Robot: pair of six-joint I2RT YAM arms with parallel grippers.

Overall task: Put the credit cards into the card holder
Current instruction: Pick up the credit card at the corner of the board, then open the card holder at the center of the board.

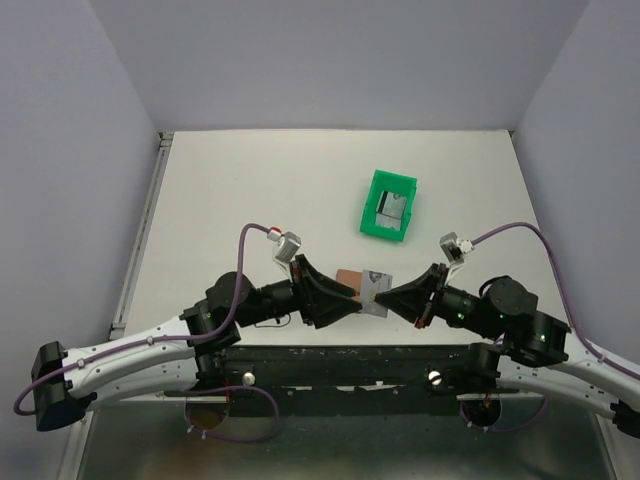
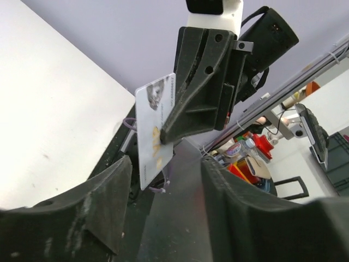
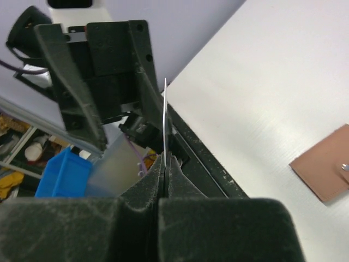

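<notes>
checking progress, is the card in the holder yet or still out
Out. The card is pinched in the shut right gripper, while the card holder lies flat on the table, apart from it.

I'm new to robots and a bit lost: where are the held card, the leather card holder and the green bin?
credit card point(image 2: 148, 136): left wrist view, its pale face.
card holder point(image 3: 322, 169): right wrist view, its brown face.
green bin point(image 1: 384, 231): top view, its near wall.

the pale desk carries a green plastic bin right of centre, holding something grey that cannot be made out. nearer the front edge the tan-brown card holder lies flat, well apart from the bin.
</notes>
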